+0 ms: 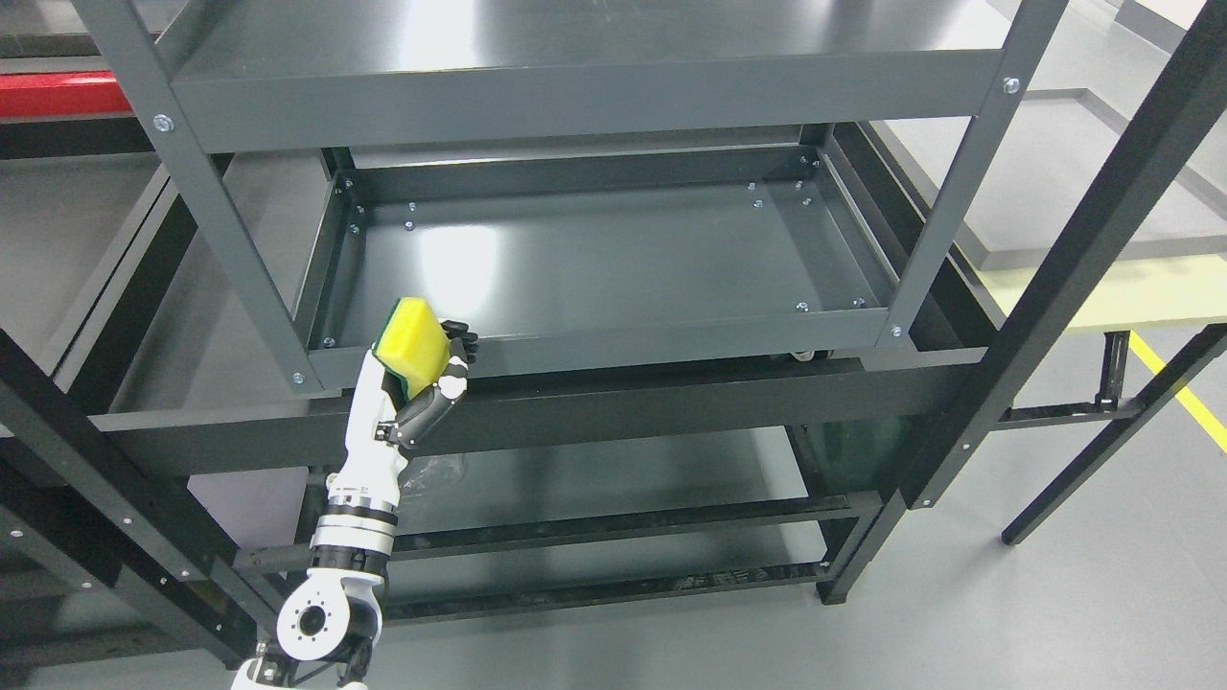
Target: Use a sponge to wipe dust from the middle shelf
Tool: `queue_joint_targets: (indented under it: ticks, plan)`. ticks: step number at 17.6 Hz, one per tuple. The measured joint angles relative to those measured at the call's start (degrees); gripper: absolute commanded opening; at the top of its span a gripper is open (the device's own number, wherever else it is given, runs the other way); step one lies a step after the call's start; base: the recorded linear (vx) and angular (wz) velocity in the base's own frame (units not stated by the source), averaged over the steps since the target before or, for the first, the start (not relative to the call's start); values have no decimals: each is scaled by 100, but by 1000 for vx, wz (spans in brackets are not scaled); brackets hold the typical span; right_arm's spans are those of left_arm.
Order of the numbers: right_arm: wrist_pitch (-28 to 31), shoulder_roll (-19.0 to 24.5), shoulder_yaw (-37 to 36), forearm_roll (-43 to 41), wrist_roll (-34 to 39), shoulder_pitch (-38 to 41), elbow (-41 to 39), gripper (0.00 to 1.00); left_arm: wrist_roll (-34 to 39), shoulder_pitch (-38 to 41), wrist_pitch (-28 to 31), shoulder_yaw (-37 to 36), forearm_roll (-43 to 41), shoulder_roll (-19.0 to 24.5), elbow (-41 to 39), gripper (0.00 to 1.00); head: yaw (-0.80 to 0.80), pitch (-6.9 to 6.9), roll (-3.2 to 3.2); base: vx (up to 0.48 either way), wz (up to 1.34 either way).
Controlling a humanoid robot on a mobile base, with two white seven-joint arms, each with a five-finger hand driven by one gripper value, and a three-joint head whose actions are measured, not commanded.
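One sponge (414, 346), yellow with a green scouring layer on its underside, is gripped in the left hand (427, 379), with dark fingers (458, 335) curled around its right edge. Sponge and hand sit at the front left corner of the middle shelf (613, 268), over the front rim, just right of the front left upright (206, 192); contact between sponge and rim cannot be confirmed. Middle shelf is a shallow dark grey tray with raised walls on all four sides and bolt heads near its corners; its floor holds no items. Top shelf (575, 57) lies above it. Left forearm (359, 498), white with silver rings, rises from the lower left edge. Right arm does not appear
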Motion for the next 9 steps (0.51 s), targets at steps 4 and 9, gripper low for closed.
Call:
queue_joint_targets:
  ticks: [4, 9]
  plan:
    - [0, 0, 0, 0, 0, 0, 0, 100, 0, 5, 5, 19, -41, 0, -37, 0, 0, 0, 0, 0, 0]
    - [0, 0, 0, 0, 0, 0, 0, 100, 0, 30, 6, 67, -60, 0, -66, 1, 0, 0, 0, 0, 0]
